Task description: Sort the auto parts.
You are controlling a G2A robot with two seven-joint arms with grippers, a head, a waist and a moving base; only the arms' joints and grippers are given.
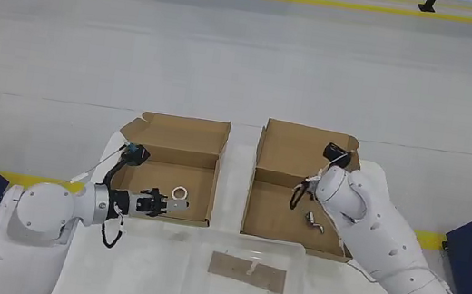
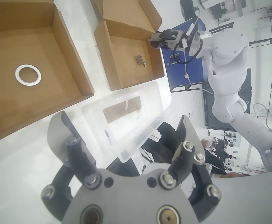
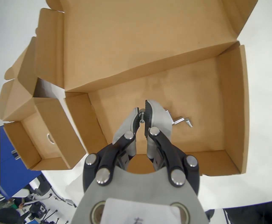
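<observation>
Cardboard box under right tool pinching bolt | left tool wide open, empty | wrist label unreadable

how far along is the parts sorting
Done: a white ring lies in the left box and a metal bracket in the right box. In hand: the right claw is shut on a small bolt above the right box; the left claw is open and empty. Left: drop that bolt, then what looks like one small pale piece on the cardboard sheet in the clear bin.
</observation>
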